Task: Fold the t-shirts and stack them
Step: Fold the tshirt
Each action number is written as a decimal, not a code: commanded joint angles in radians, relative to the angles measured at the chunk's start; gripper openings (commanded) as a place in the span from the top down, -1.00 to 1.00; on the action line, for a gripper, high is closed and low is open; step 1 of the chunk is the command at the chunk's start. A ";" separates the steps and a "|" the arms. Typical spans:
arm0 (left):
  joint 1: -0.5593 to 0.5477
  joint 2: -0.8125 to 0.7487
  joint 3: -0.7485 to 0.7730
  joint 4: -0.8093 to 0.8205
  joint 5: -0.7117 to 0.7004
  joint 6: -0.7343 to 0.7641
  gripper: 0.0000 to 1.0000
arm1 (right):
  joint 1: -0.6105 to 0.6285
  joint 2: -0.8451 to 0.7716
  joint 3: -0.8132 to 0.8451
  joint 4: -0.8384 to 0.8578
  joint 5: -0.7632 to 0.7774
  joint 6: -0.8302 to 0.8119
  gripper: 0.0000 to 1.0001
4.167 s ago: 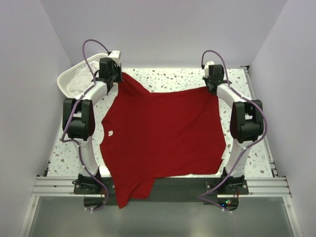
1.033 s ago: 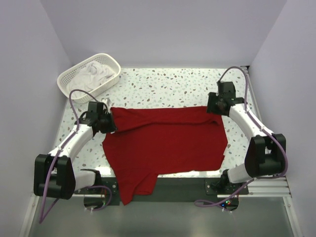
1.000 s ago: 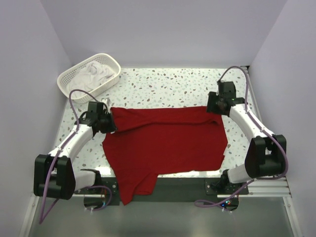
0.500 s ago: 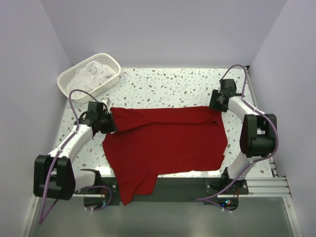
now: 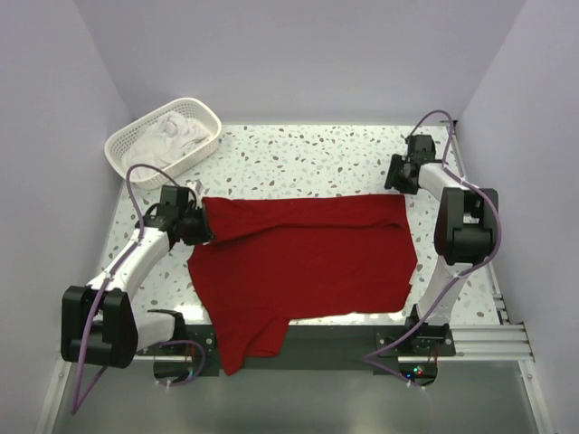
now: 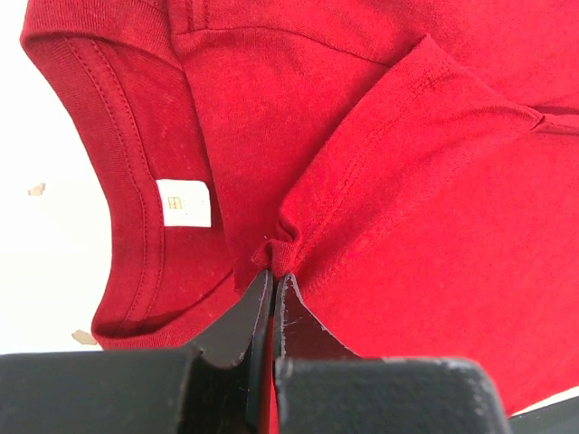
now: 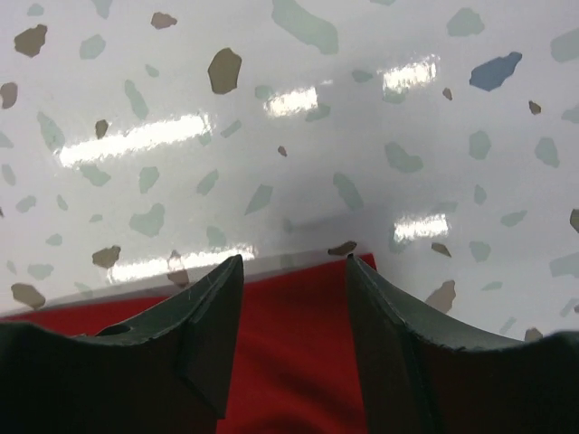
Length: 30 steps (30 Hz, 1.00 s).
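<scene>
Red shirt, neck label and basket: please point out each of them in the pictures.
Red shirt [image 5: 308, 253], top view, middle of the body.
Neck label [image 6: 184, 202], left wrist view, centre of the white tag.
Basket [image 5: 194, 147], top view, near lattice wall.

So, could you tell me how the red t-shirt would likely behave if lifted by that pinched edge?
Probably floppy: the red t-shirt puckers where the left fingers pinch it. It would likely sag rather than keep shape, as one part already hangs limp over the near edge of the table.
</scene>
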<state>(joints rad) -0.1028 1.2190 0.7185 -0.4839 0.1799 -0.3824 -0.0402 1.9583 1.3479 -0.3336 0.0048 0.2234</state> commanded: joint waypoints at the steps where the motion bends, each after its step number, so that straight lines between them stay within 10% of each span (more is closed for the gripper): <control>1: 0.003 -0.026 0.048 -0.013 0.020 0.011 1.00 | 0.002 -0.172 -0.038 0.016 -0.032 0.013 -0.06; 17: 0.005 -0.052 0.093 -0.056 0.009 0.019 1.00 | -0.065 -0.357 -0.427 0.068 -0.143 0.116 0.42; 30: 0.003 -0.059 0.076 -0.105 0.079 -0.012 1.00 | -0.086 -0.331 -0.414 0.047 -0.120 0.102 0.37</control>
<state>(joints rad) -0.1028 1.1793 0.7765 -0.5537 0.2188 -0.3832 -0.1291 1.6516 0.9096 -0.3065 -0.1261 0.3290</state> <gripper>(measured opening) 0.023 0.311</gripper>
